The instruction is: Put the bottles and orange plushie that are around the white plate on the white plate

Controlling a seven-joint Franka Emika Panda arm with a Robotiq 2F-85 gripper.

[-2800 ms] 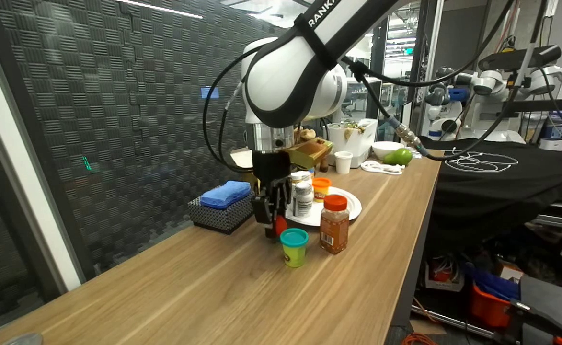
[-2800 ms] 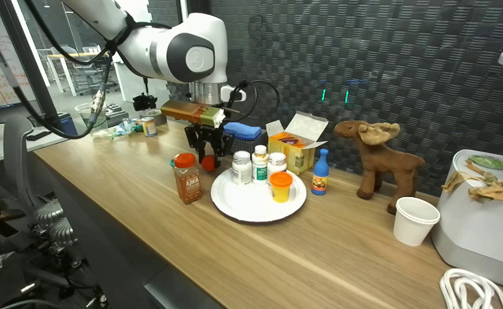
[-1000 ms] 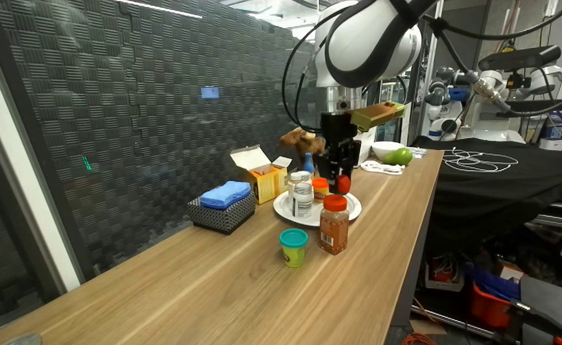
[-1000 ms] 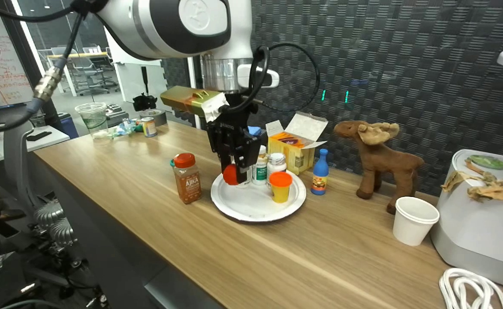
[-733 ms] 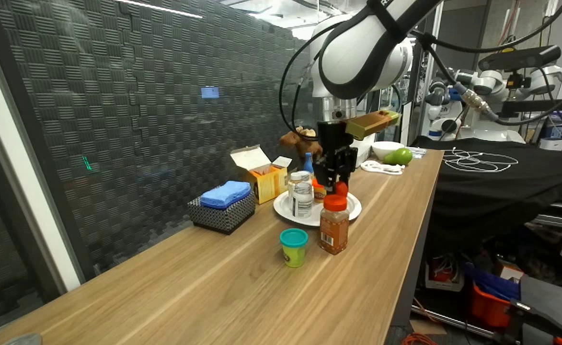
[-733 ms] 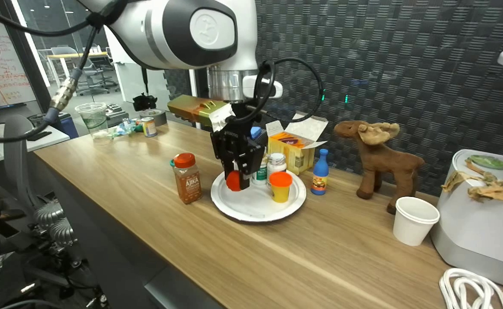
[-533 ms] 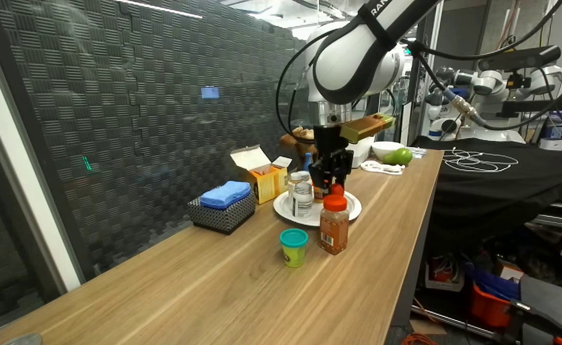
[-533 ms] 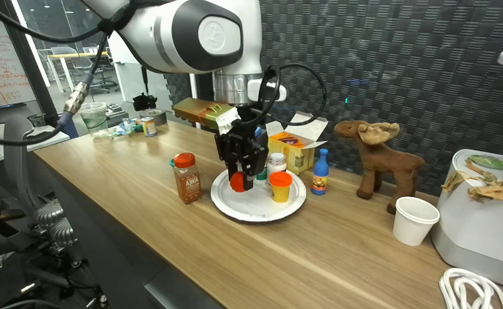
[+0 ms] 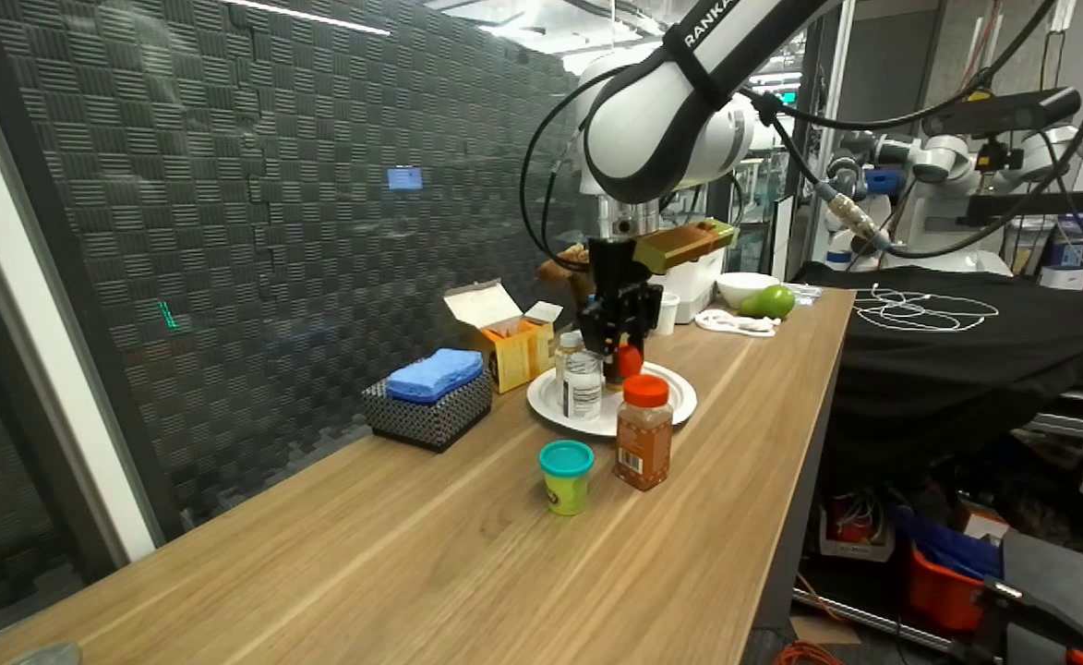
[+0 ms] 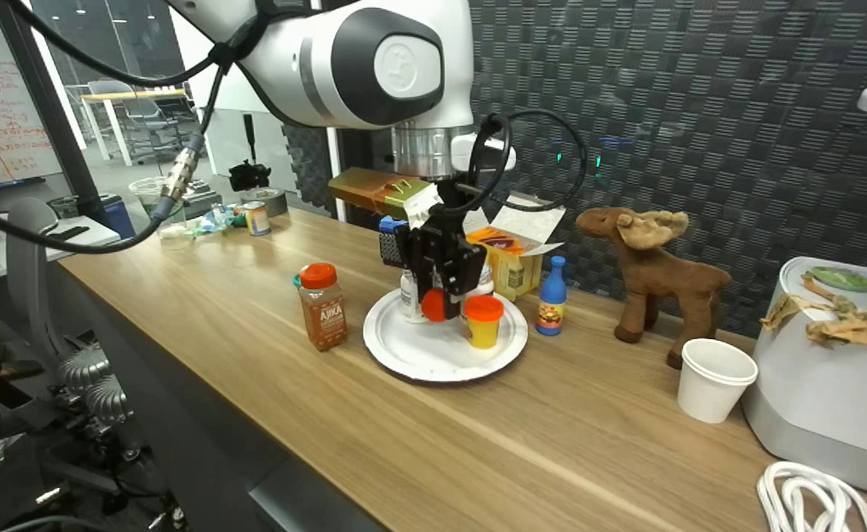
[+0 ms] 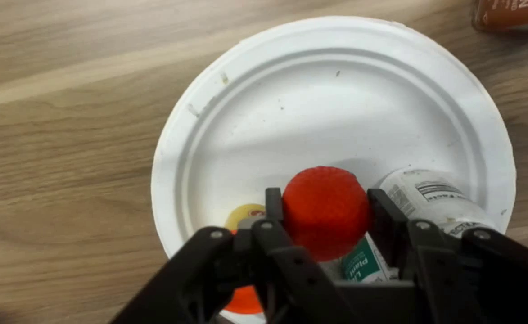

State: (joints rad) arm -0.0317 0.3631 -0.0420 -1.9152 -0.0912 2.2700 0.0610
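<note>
Pincer [image 11: 324, 200] around one red plushie [image 11: 326, 218], one plate [image 11: 327, 117] below, three white bottles [image 9: 583, 388]

Slants the arm [image 10: 359, 66] in from the top edge in both exterior views. Bends over to a wrist [image 10: 424, 151] held upright, and points the gripper [image 11: 325, 200] downward beneath it. In the wrist view, reaches in from the bottom edge with black fingers [image 11: 273, 202] set opposite each other, nearly level, at a partial spread.
</note>
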